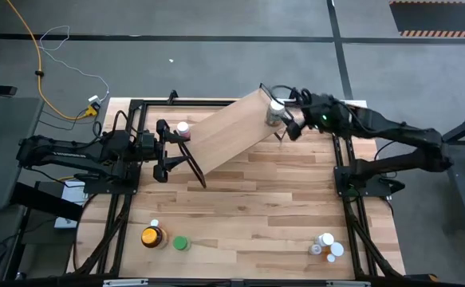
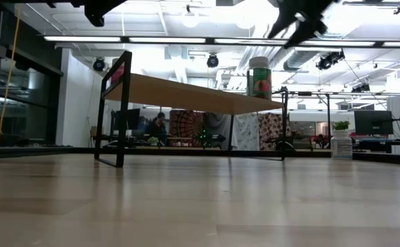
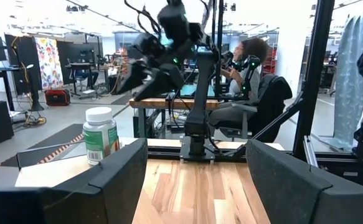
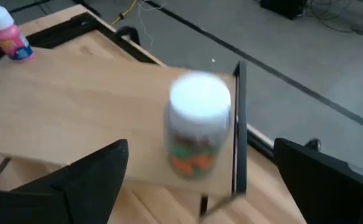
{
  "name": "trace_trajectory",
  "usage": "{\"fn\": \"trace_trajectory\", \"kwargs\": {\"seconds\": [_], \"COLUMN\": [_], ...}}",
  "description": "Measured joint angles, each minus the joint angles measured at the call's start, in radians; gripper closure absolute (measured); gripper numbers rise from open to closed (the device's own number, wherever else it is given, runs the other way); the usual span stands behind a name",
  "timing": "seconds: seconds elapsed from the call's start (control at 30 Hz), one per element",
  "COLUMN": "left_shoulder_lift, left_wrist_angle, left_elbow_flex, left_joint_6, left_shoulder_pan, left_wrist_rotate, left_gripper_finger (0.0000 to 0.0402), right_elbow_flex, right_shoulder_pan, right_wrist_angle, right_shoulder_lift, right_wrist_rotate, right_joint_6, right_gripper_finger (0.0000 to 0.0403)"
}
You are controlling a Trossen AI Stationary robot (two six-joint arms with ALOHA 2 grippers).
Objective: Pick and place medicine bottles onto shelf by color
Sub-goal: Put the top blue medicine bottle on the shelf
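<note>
White-capped bottle (image 1: 274, 112) upright on the shelf (image 1: 226, 131), at the end nearest the right arm. Right gripper (image 1: 290, 121) just beside and above it, fingers spread wide, empty; looks released, though the right wrist view is blurred. Left gripper (image 1: 166, 149) at the opposite end near the pink bottle (image 1: 183, 130), fingers parted, empty. Remaining bottles (image 1: 328, 247) on the counter, near edge, well apart from both.
</note>
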Motion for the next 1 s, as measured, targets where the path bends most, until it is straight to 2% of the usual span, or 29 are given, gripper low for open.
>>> {"fn": "trace_trajectory", "kwargs": {"seconds": [0.23, 0.4, 0.53, 0.7, 0.8, 1.0], "left_shoulder_lift": [0.0, 0.0, 0.0, 0.0, 0.0, 0.0], "left_wrist_angle": [0.0, 0.0, 0.001, 0.0, 0.0, 0.0], "left_elbow_flex": [0.0, 0.0, 0.0, 0.0, 0.0, 0.0], "left_joint_6": [0.001, 0.001, 0.001, 0.001, 0.001, 0.001], "left_shoulder_pan": [0.0, 0.0, 0.0, 0.0, 0.0, 0.0], "left_wrist_rotate": [0.0, -0.001, -0.002, -0.003, -0.004, -0.004], "left_gripper_finger": [0.0141, 0.0141, 0.0141, 0.0141, 0.0141, 0.0141], "right_elbow_flex": [-0.217, -0.28, -0.276, -0.255, -0.255, -0.255], "right_shoulder_pan": [0.038, 0.035, -0.005, -0.136, -0.241, -0.438], "right_wrist_angle": [0.114, 0.235, 0.245, 0.174, 0.154, 0.141], "right_shoulder_lift": [-0.218, -0.275, -0.239, -0.134, -0.075, 0.041], "right_wrist_rotate": [0.106, 0.121, 0.259, 0.41, 0.409, 0.329], "right_joint_6": [0.097, 0.095, 0.167, 0.202, 0.22, 0.254], "right_gripper_finger": [0.0013, 0.0013, 0.0013, 0.0013, 0.0013, 0.0013]}}
